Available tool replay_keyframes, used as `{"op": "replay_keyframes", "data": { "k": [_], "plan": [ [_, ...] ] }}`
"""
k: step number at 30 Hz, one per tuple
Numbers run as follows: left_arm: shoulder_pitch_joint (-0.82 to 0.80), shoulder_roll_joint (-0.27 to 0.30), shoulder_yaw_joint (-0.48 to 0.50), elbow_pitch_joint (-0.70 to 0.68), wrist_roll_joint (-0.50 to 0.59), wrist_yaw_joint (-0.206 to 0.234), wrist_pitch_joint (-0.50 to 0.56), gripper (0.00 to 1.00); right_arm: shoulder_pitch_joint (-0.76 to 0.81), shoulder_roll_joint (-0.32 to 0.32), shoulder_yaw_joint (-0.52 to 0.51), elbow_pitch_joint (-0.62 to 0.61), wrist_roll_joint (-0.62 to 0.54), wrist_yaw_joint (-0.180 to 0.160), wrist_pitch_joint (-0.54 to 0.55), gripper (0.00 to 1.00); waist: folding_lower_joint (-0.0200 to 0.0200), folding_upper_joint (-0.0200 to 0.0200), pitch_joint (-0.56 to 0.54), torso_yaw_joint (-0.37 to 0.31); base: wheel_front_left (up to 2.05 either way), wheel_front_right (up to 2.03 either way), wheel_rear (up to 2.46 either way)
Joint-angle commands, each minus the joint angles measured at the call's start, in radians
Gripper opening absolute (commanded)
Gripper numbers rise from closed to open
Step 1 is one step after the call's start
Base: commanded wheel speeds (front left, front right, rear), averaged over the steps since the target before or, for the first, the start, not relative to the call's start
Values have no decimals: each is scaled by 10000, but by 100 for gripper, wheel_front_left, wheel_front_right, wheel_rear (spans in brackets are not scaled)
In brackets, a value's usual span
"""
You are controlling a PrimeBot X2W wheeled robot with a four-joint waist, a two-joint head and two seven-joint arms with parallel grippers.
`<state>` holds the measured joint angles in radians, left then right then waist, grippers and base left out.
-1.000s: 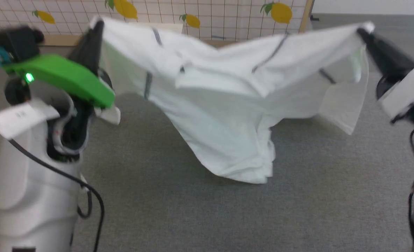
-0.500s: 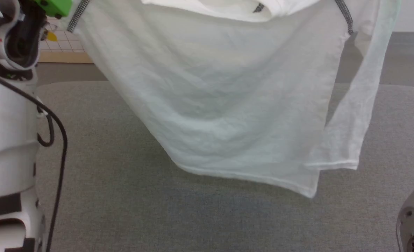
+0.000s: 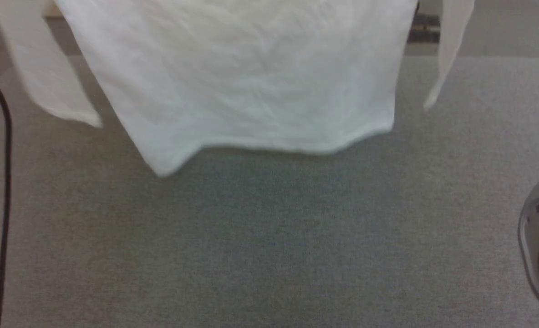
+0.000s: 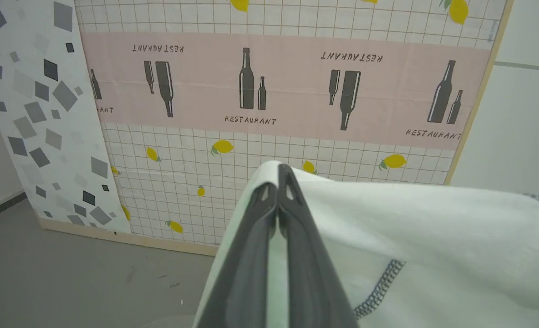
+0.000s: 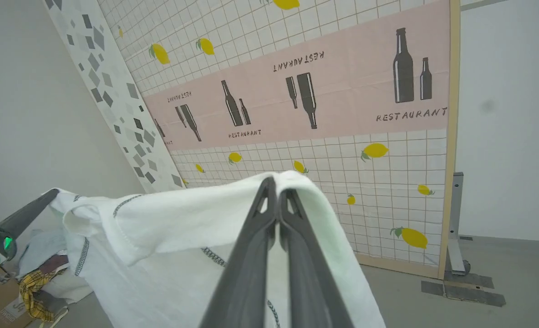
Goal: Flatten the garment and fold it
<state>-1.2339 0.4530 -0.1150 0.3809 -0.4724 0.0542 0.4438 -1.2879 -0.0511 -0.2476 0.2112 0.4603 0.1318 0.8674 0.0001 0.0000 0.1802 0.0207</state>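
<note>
The garment (image 3: pixel 251 77), a white long-sleeved shirt, hangs spread in the air in the head view. Its hem floats above the grey table (image 3: pixel 269 237), and one sleeve (image 3: pixel 46 77) dangles on each side. In the left wrist view my left gripper (image 4: pixel 277 175) is shut on a shoulder edge of the garment (image 4: pixel 433 237), near a grey stitched seam. My right gripper (image 5: pixel 276 186) is likewise shut on the other shoulder of the garment (image 5: pixel 169 228). The left gripper (image 5: pixel 28 214) also appears there, far left, pinching the cloth's opposite end.
A printed screen (image 4: pixel 269 91) with lemons and bottles stands behind the table. A pile of other clothes (image 5: pixel 37 278) lies low at the left in the right wrist view. A metal stand foot (image 5: pixel 460 282) sits on the floor at the right. A black cable (image 3: pixel 5 182) hangs at the left.
The garment has gone from sagging and bunched between the two grippers to hanging flat with its sleeves down. Both grippers have left the head view's top, and that view has shifted.
</note>
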Motion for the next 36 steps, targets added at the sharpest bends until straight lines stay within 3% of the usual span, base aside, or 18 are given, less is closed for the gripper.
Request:
{"op": "replay_keyframes", "data": {
  "k": [1,7,12,17,20,28,36],
  "plan": [
    [-490,84,99,46,128,226,-182,0,-487,-7,20,195,-251,-11,-251,0,-1,0,1565,-311,0,0,0],
    [-1905,60,416,237,626,980,-1573,0,-2406,5,209,1717,-628,-11,-2120,0,-1,0,2864,-351,0,0,0],
    [-2221,-314,569,87,570,1120,-2761,0,-3423,7,335,2959,-957,-11,-3584,0,-1,0,3430,-158,0,0,0],
    [-1538,-634,705,-175,325,1230,-3227,0,-3660,7,386,3786,-929,-11,-4050,0,-1,0,3729,114,0,0,0],
    [-909,-706,675,-399,206,1078,-3430,0,-3330,8,585,3844,-716,-11,-4071,0,-1,0,3720,242,0,0,0],
    [1253,-931,1060,-936,-544,528,-4322,0,-646,-380,964,2330,79,-11,-3901,0,-1,0,2777,457,0,0,0],
    [5403,-1369,1452,-2123,-1335,279,-4739,0,4789,-559,764,-606,1340,-11,-4021,0,-1,0,864,473,0,0,0]
  ]
}}
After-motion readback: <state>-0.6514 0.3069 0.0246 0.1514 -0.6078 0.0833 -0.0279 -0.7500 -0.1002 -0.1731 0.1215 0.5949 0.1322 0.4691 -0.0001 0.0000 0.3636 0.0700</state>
